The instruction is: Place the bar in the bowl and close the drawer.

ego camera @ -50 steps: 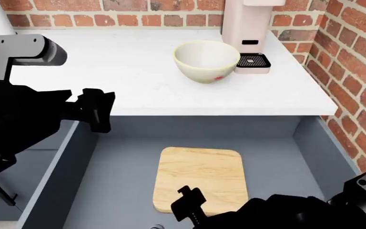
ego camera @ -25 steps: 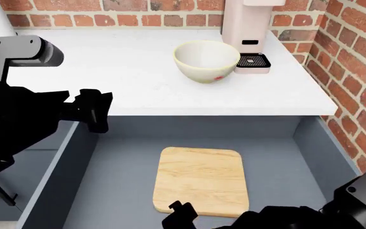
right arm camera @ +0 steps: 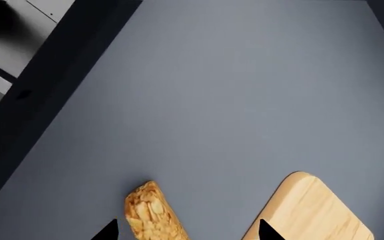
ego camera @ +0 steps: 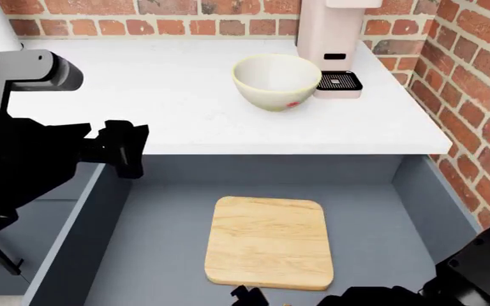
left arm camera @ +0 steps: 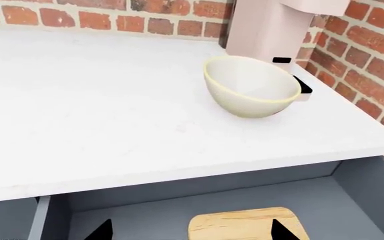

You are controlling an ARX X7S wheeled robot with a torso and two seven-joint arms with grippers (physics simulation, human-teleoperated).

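Jaws: right gripper [right arm camera: 185, 231] jaws spread, only the two dark tips visible in the right wrist view, with the bar between them and not pinched. Left gripper [left arm camera: 190, 231] jaws also spread, empty, tips apart over the open drawer.

Surface [ego camera: 185, 95]: white, backed by a brick wall [ego camera: 143, 18], wall continuing along the right side.

Drawer [ego camera: 143, 255]: pulled open below the surface edge, grey interior exposed. Left arm [ego camera: 23, 159] hangs over the drawer's left wall. Right arm [ego camera: 475, 274] shows low at the right corner of the head view.

Cutting board [ego camera: 269, 242]: light wood, flat on the drawer floor, roughly central.

Pink appliance [ego camera: 330, 38]: upright at the back of the surface, dark tray at its base.

Bowl [ego camera: 277, 81]: upright on the surface, just beside the appliance, red mark on its near side. Empty inside per left wrist view.

Bar [right arm camera: 152, 212]: flat on the drawer floor, near the board's corner but apart from it; oat-like, golden. Hidden in the head view.
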